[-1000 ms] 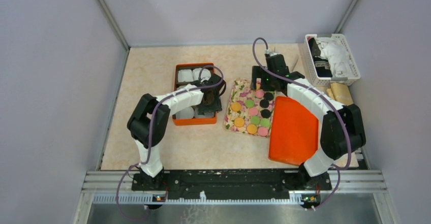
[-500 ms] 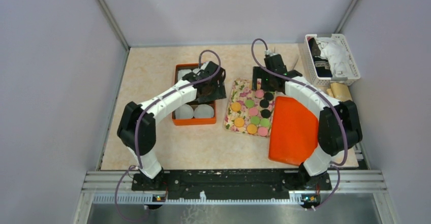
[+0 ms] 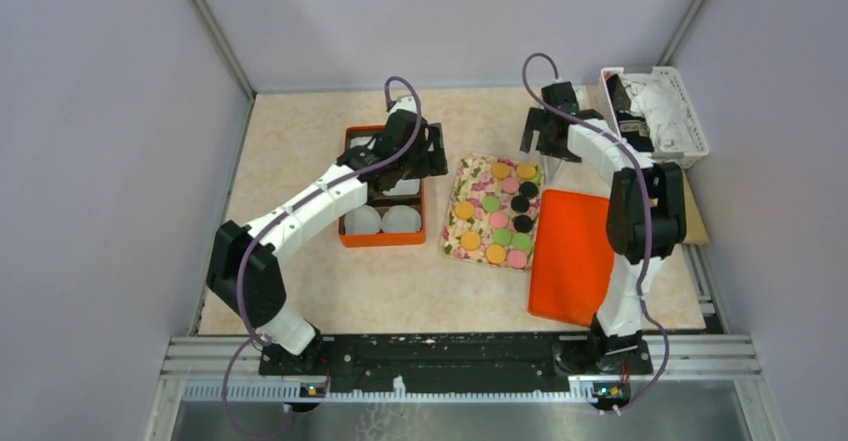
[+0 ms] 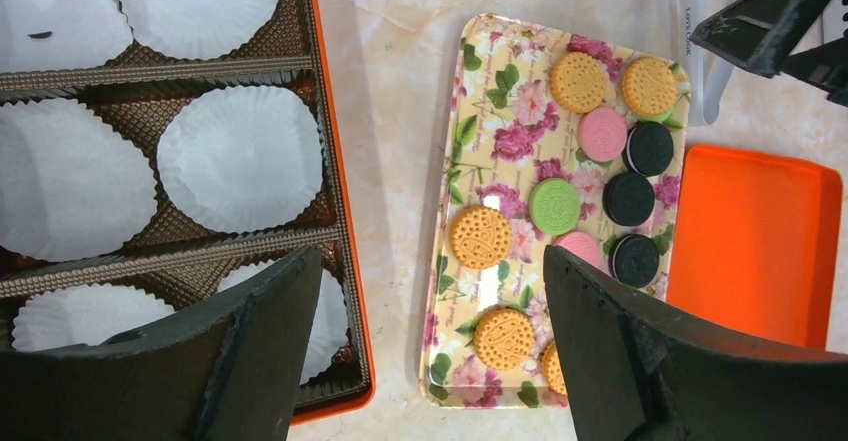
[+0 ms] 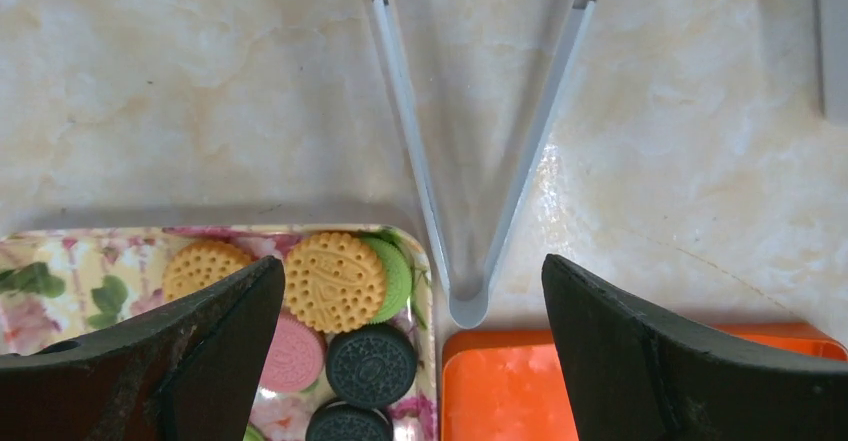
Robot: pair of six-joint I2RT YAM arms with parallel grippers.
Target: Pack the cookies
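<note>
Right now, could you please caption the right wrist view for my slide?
Open right gripper hovers above clear tongs beside the floral tray of cookies.

Left of the floral tray you get a bare strip of surface before the wall of the orange box. Right of the tray, the orange lid sits just beside it. At the tray's far right corner, tongs lie in your way.

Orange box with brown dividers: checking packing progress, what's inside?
The orange box holds white fluted paper cups in its compartments; those that show look empty. Black fingers of the left gripper cover parts of the nearest cups.
</note>
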